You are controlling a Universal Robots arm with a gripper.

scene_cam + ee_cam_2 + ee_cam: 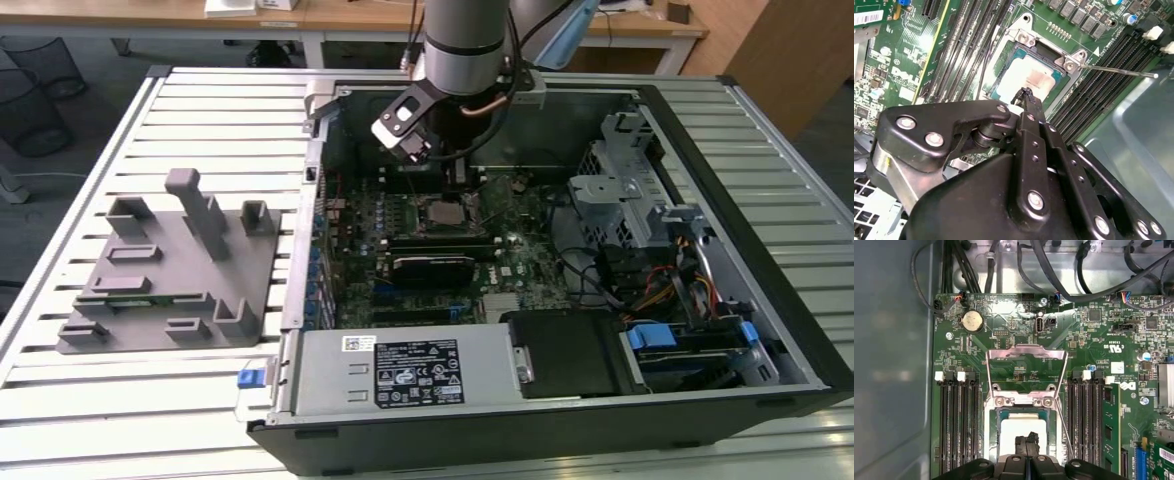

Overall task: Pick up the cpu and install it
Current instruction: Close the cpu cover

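The cpu (1013, 429), a pale silvery square, lies flat in the motherboard's socket (991, 440) inside the open computer case. It also shows in the second wrist view as the cpu (1031, 75) and in the exterior view as the cpu (445, 210). My gripper (1027, 440) hangs right over its middle with the black fingertips pressed together and nothing between them. In the second wrist view the gripper (1024, 94) points down at the chip's top; whether it touches the chip I cannot tell. The gripper (461, 178) sits low in the case.
The socket's metal load plate (1024, 356) stands swung open, and its thin lever (1119, 70) sticks out sideways. Memory slots (956, 420) flank the socket. Cables (1064, 270) run along the case wall. A grey fixture (174, 270) stands on the table at the exterior view's left.
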